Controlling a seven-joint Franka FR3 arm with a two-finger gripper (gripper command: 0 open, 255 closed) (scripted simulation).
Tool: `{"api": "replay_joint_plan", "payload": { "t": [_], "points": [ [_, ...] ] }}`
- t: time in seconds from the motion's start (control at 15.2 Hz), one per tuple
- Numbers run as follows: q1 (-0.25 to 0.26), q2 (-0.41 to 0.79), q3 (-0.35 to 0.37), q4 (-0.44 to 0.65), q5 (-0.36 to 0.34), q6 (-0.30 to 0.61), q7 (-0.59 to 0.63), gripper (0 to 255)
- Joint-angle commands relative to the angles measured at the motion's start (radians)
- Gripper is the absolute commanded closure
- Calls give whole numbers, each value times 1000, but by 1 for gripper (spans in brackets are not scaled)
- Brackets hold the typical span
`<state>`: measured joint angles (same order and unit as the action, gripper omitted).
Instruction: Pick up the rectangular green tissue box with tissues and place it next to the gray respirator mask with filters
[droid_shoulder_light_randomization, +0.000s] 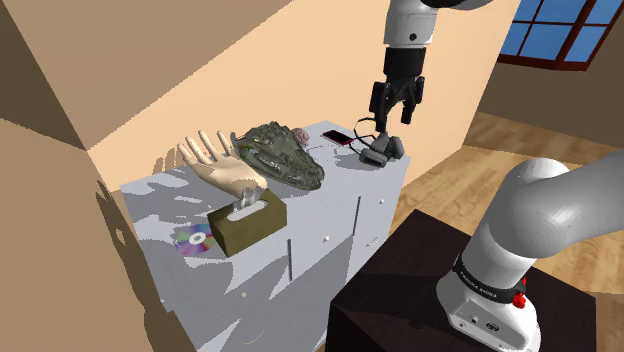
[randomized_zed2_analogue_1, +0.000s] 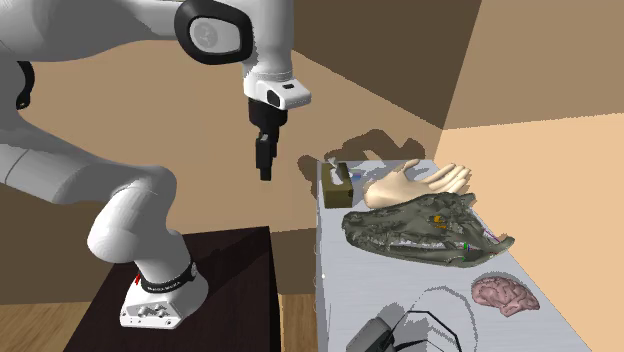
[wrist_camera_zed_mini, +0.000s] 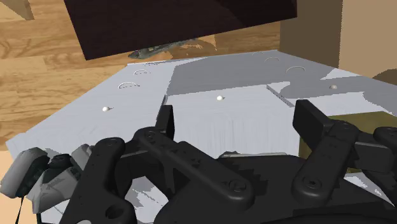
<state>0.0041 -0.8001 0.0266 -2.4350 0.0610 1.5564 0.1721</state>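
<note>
The olive-green tissue box (droid_shoulder_light_randomization: 247, 222) with a white tissue sticking out stands near the front edge of the grey-white dresser (droid_shoulder_light_randomization: 345, 190), toward the shoulder view's left. In the second exterior view the tissue box (randomized_zed2_analogue_1: 337, 186) sits at the dresser's far end. The grey respirator mask (droid_shoulder_light_randomization: 380, 151) lies at the opposite end, on the corner; the mask (randomized_zed2_analogue_1: 374, 336) also shows, and the mask (wrist_camera_zed_mini: 30, 179) lies beside my fingers. My gripper (droid_shoulder_light_randomization: 393, 110) hangs open and empty in the air off the dresser's front edge, far from the box. The gripper (randomized_zed2_analogue_1: 265, 160) points down, and the gripper (wrist_camera_zed_mini: 238, 124) holds nothing.
Between box and mask lie a pale hand model (droid_shoulder_light_randomization: 222, 165), a dark crocodile skull (droid_shoulder_light_randomization: 281, 155), a pink brain model (droid_shoulder_light_randomization: 299, 135) and a red phone (droid_shoulder_light_randomization: 338, 137). A disc (droid_shoulder_light_randomization: 190, 238) lies beside the box. The dark stand (droid_shoulder_light_randomization: 400, 285) is close to the dresser's front.
</note>
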Motion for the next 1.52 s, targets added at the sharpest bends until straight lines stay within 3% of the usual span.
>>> {"api": "replay_joint_plan", "payload": {
  "t": [0.0, 0.46, 0.92, 1.19, 1.45],
  "points": [
    [0, 0, 0, 0, 0, 0, 0, 0],
    [31, 9, 130, -133, 151, 253, 195, 0],
    [57, 124, 282, -181, 279, 547, 379, 0],
    [52, 235, 377, -166, 321, 723, 485, 0],
    [21, 369, 479, -122, 321, 894, 606, 0]
  ]
}}
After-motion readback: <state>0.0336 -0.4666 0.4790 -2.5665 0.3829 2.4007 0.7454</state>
